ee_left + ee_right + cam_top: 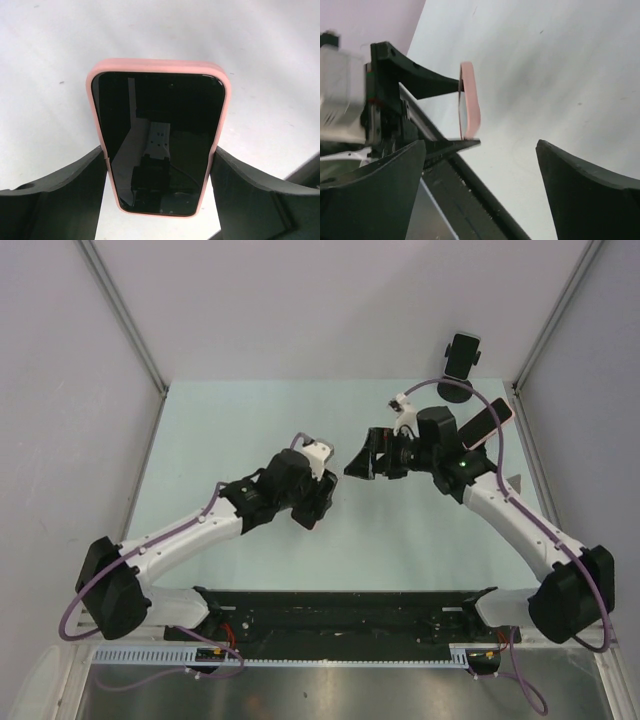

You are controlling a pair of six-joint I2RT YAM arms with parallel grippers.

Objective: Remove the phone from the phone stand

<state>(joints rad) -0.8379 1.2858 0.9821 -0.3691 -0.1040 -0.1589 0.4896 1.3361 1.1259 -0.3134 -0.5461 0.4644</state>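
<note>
Pale-green table [240, 430], grey walls [300, 300]; L gripper [159, 150] clamps pink-cased phone [159, 120].

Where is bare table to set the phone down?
The phone could go on bare table far left, between left wall and left arm, or near centre between the arms. Far right is crowded: phone stand, right arm.

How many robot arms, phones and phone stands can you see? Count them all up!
Robot arms: 2, left arm and right arm
Phones: 2, held phone in the left jaws, loose phone by the right arm
Phone stands: 1, phone stand
Total: 5
</note>
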